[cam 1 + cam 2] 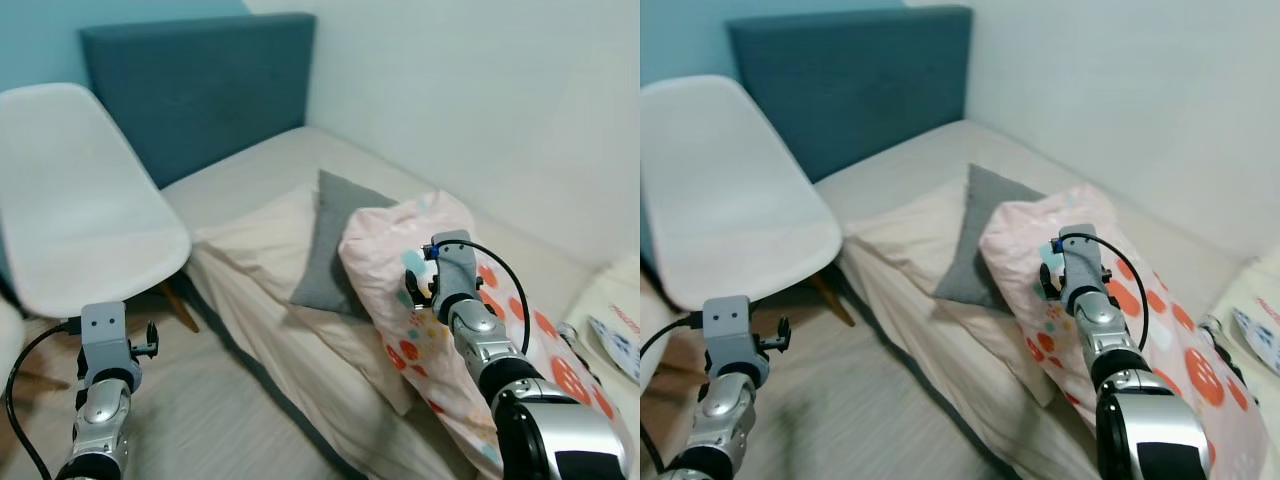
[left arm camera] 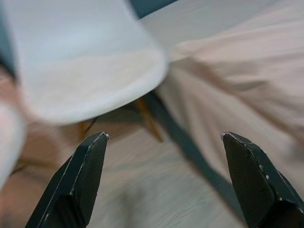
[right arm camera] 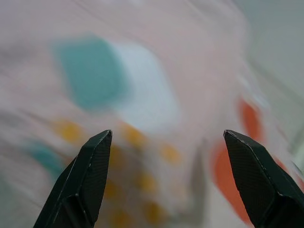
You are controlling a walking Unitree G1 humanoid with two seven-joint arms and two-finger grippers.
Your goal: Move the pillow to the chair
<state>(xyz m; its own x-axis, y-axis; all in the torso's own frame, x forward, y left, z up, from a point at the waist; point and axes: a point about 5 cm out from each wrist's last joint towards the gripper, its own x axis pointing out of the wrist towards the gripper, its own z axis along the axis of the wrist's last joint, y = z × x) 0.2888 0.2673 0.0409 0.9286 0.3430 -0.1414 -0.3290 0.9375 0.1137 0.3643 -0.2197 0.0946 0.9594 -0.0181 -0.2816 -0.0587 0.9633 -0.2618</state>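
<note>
A pink pillow (image 1: 400,245) with orange and teal spots lies on the bed, leaning against a grey pillow (image 1: 335,240). My right arm (image 1: 452,265) reaches over the pink pillow. Its gripper (image 3: 166,135) is open, the blurred spotted fabric (image 3: 142,95) close in front of it and nothing between the fingers. The white shell chair (image 1: 90,220) stands at the left beside the bed. My left arm (image 1: 103,340) is held low in front of the chair. Its gripper (image 2: 164,135) is open and points at the chair seat (image 2: 90,80) and the floor.
The bed (image 1: 260,170) has a beige cover and a dark teal headboard (image 1: 200,80), with a white wall on its far side. Wood-look floor (image 1: 230,420) lies between chair and bed. A white printed item (image 1: 620,330) sits at the far right.
</note>
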